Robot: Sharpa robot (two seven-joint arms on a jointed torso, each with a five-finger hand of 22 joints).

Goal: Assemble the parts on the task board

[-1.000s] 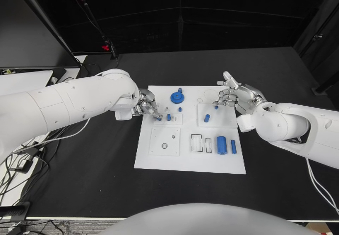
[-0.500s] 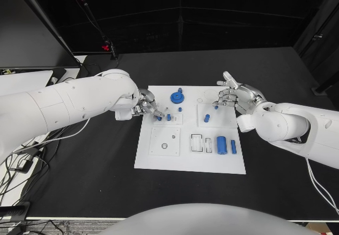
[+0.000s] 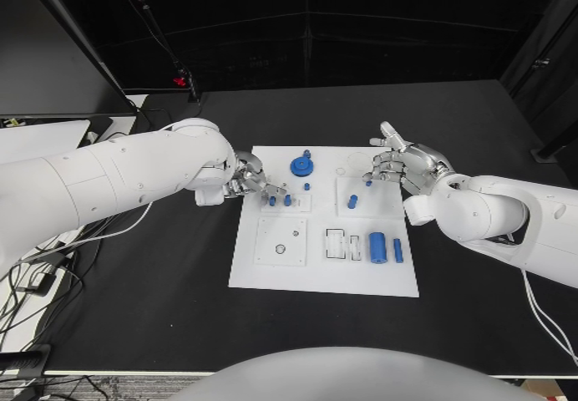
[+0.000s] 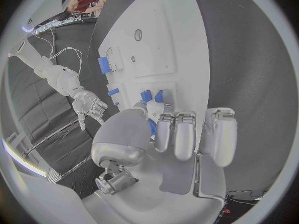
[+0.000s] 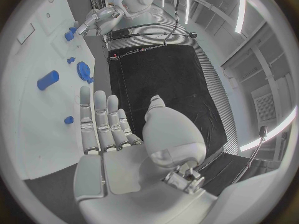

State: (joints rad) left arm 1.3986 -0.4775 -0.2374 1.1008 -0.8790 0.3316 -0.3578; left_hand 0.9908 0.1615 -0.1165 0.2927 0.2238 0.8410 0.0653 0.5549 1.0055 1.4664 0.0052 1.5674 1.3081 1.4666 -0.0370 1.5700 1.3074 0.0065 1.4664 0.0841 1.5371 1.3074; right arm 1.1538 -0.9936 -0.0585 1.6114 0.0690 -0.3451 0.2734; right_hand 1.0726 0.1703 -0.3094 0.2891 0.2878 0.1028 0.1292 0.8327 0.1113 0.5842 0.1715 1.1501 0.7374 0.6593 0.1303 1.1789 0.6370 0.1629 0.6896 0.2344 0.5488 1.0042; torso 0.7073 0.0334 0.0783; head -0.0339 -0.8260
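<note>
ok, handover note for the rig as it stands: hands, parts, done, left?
Left hand: fingers on a small blue peg at the task board near its far-left corner; whether it grips the peg is unclear.
Right hand: open, hovering over the far-right corner, holding nothing.
Parts: blue round knob at the far edge, blue cylinder lying loose on the near-right area.
Left: seat the loose parts.

The surface (image 3: 144, 276) is viewed from overhead by the head camera; the board (image 3: 323, 276) is shared at close range by both wrist cameras.
</note>
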